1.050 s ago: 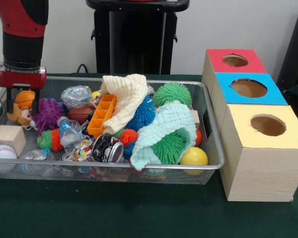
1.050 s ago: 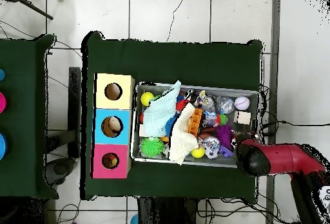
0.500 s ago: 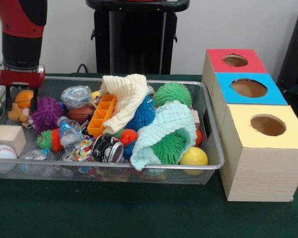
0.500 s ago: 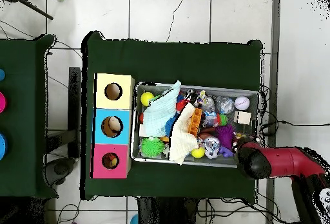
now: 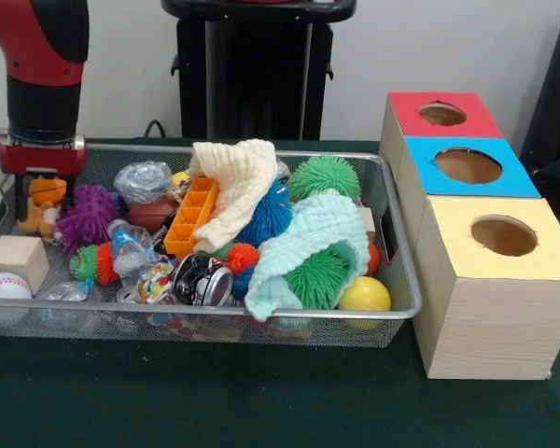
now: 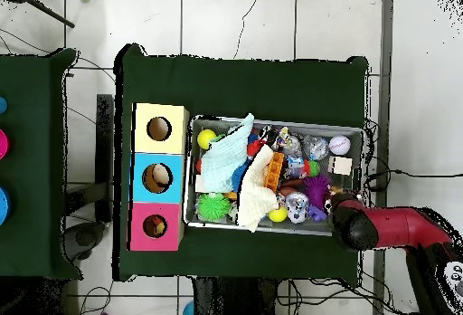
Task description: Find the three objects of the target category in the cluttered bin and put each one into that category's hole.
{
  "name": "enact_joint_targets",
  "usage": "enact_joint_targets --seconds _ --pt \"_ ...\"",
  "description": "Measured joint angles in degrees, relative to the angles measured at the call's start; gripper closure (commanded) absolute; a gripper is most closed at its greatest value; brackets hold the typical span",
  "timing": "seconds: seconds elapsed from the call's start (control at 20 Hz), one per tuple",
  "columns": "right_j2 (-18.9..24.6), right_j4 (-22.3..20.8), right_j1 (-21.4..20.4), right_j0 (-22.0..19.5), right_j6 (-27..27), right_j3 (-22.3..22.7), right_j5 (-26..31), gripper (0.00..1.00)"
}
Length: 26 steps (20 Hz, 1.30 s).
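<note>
We read the task as barely begun or partway: the overhead view shows something pale inside the blue box's hole (image 6: pixel 159 177) and a small dark-and-orange shape in the red box's hole (image 6: pixel 155 226), while the yellow box's hole (image 6: pixel 159 128) looks empty (we cannot tell what those items are, nor which category is the target).

On the green worktop (image 5: pixel 261 392), the wire bin (image 5: pixel 215 313) fills the left and centre of the front view and is crowded: a cream cloth (image 5: pixel 238 182), a mint cloth (image 5: pixel 308 238) draped over a green spiky ball (image 5: pixel 319 277), another green spiky ball (image 5: pixel 326 175), an orange tray (image 5: pixel 191 215), a purple spiky ball (image 5: pixel 87 215), a yellow ball (image 5: pixel 364 294), a wooden block (image 5: pixel 14 257) and a baseball (image 5: pixel 2 287).

At the upper left of the front view the tool (image 5: pixel 43 207) hangs over the bin's far left corner, straddling a small orange plush toy (image 5: pixel 45 198). We judge this the thing being picked; it is orange and tan, soft-looking, and sits just beside the purple spiky ball. The tool is only around it, not clenched on it.
</note>
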Motion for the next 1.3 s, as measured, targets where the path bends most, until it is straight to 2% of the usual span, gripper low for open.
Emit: enact_joint_targets --seconds 0.5,0.55,0.95,1.3 --pt "-1.77 -0.01 3.72 0.07 0.00 -2.46 -9.83 0.00" --pt "-1.94 -0.01 4.04 0.07 0.00 -2.67 -10.77 1.00" --pt "-2.01 -0.02 4.86 0.07 0.00 -2.82 -10.84 1.00" --pt "-2.01 1.34 3.67 0.07 0.00 -2.46 -9.40 1.00"
